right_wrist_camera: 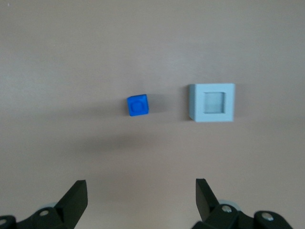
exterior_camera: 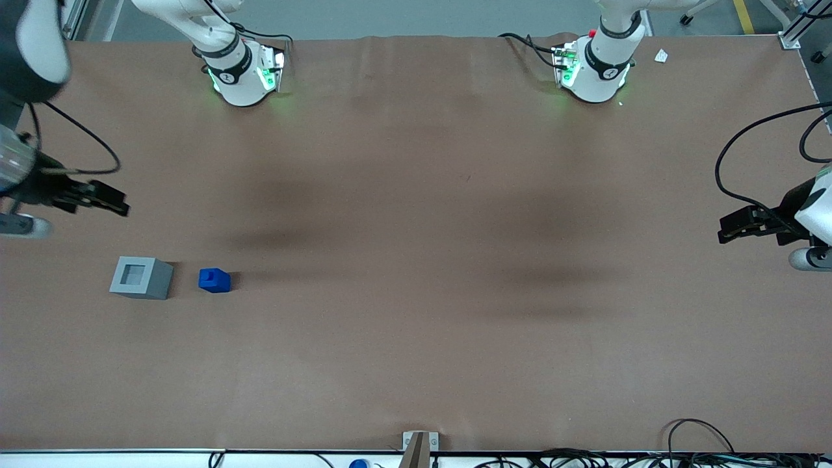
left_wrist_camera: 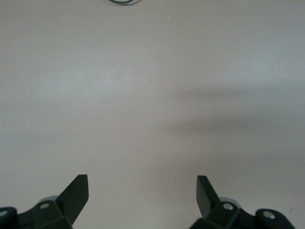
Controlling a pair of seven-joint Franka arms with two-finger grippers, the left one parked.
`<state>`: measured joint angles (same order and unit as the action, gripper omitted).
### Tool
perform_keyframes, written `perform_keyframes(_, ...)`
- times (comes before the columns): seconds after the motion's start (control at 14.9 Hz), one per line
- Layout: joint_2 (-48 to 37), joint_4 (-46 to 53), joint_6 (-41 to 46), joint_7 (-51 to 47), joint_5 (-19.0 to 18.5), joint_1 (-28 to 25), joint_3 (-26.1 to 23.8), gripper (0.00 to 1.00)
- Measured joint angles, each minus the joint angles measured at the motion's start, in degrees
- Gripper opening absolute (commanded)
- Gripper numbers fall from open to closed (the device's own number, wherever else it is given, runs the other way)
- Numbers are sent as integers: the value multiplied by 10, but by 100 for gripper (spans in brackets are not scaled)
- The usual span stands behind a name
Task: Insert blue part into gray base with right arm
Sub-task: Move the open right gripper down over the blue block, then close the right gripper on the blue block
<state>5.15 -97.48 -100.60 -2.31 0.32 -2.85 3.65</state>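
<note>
So basically nothing has happened yet on this one. Going across the front view from the working arm's end of the table: the right arm [exterior_camera: 29, 49] is up off the table at the edge of the shot, and its gripper [exterior_camera: 110, 200] hangs in the air, farther from the front camera than both blocks and not touching either. The wrist cam shows its two black fingers [right_wrist_camera: 76, 195] spread wide apart with nothing between them, so it's empty.

Next over is the gray base [exterior_camera: 141, 277], sitting flat on the brown table cover [exterior_camera: 416, 260] with its square recess facing up. The recess looks empty, just a slightly darker gray floor inside it. You can see the same thing from the wrist cam, gray base [right_wrist_camera: 212, 102] with an open square hole.

Just beside that, a small gap away toward the parked arm's end, is the blue part [exterior_camera: 214, 280], also resting on the table, not touching the base. From above, the blue part [right_wrist_camera: 137, 105] shows a raised stub on its upward face.

My read: task is at zero percent. Still to do is the whole chain, meaning come down over the blue part, grab it, lift, line it up over the recess, and seat it. Orientation might matter, since the stub is pointing up right now.
</note>
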Motion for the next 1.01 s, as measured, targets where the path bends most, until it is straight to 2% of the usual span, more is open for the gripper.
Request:
perform_keyframes(0.27, 60, -28, -83, 0, 0, -10, -1, 100)
perform_keyframes(0.54, 108, -92, -203, -1, 0, -9, 0, 100)
perform_keyframes(1.01, 150, -130, -278, -30, 0, -16, 0, 100)
